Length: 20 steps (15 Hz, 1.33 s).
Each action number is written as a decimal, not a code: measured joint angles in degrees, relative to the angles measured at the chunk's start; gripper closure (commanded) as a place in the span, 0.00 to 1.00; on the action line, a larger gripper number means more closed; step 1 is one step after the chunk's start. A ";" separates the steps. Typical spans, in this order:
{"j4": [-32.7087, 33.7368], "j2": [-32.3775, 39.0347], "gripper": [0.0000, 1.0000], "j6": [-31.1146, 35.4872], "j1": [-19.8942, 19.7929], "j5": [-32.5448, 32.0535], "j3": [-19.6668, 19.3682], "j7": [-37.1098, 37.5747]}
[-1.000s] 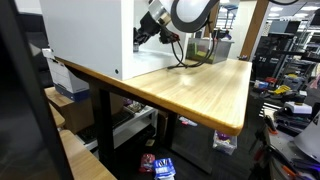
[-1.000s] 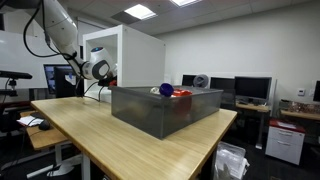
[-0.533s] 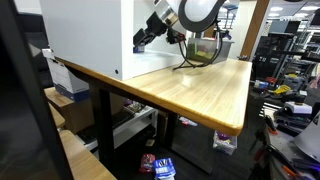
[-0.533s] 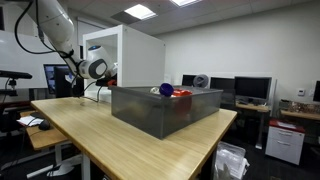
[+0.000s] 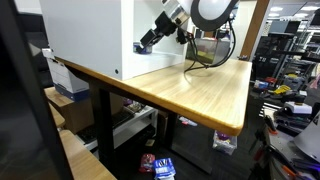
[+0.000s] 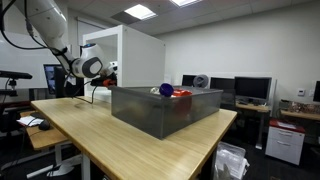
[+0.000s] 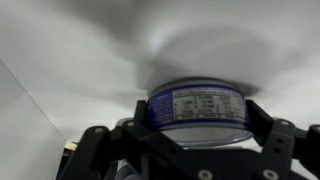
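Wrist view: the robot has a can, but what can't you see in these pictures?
- Can, wrist view: the label print is blurred and unreadable, and the gripper hides its bottom.
- Can, exterior view 2: too small to make out at the gripper.
- Bin, exterior view: its dark wall hides most of what is inside. Only a blue thing, a red thing and a white thing peek out.
- White box, exterior view: cut off by the top edge.
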 measured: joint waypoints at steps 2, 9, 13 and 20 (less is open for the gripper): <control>-1.08 -0.86 0.32 0.01 -0.72 0.08 1.02 -0.51; -2.97 -2.31 0.32 0.01 -2.85 0.46 4.99 -0.86; -3.52 -2.72 0.32 0.01 -3.61 0.59 7.29 -0.87; -5.77 -4.64 0.32 -0.12 -4.84 0.75 9.90 -0.90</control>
